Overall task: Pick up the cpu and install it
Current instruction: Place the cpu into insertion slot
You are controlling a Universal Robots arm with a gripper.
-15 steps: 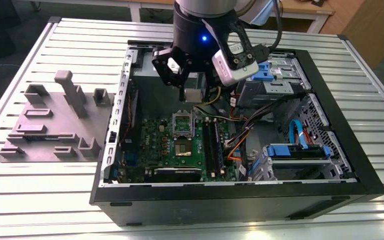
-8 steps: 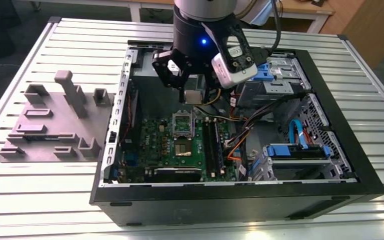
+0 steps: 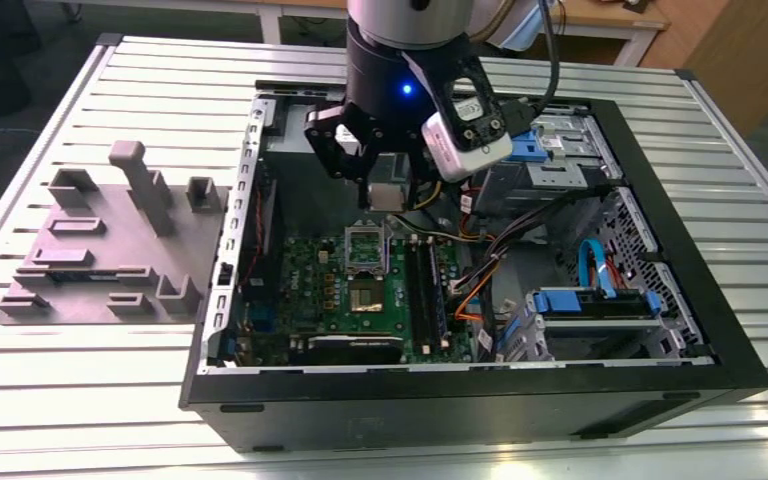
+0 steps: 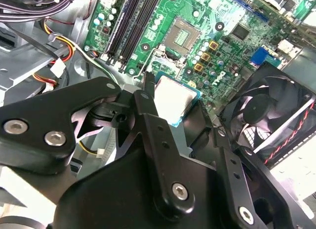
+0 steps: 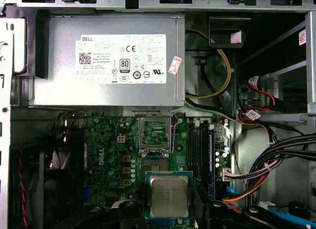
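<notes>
The slatted table [image 3: 77, 400] carries an open black case [image 3: 704, 330]. A grey fixture [image 3: 104, 250] stands just beside the case on the exterior view's left. The arm hangs over the far half of the case, and its gripper [image 3: 368, 185] is inside the line of the case walls, with clear air on both sides.

In the first wrist view, the grey power supply [image 5: 59, 93] fills the far end. Its near edge runs just beside the green motherboard [image 5: 106, 160]. Cables [image 5: 276, 160] bunch on the exterior view's right, well apart from the gripper. The second wrist view brings in the black fan [image 4: 266, 110] at the board's edge, near one finger.

Memory sticks [image 5: 200, 150] run alongside the socket [image 5: 155, 165]. The socket lies bare with nothing on it, and its metal frame [image 5: 155, 133] sits on the side toward the power supply.

The fingers [image 4: 148, 105] are drawn in narrow and clamp the cpu [image 5: 169, 197] by two opposite edges. The cpu is level, with its silver top facing up. It is in the air above the board, near the socket but not in it.
</notes>
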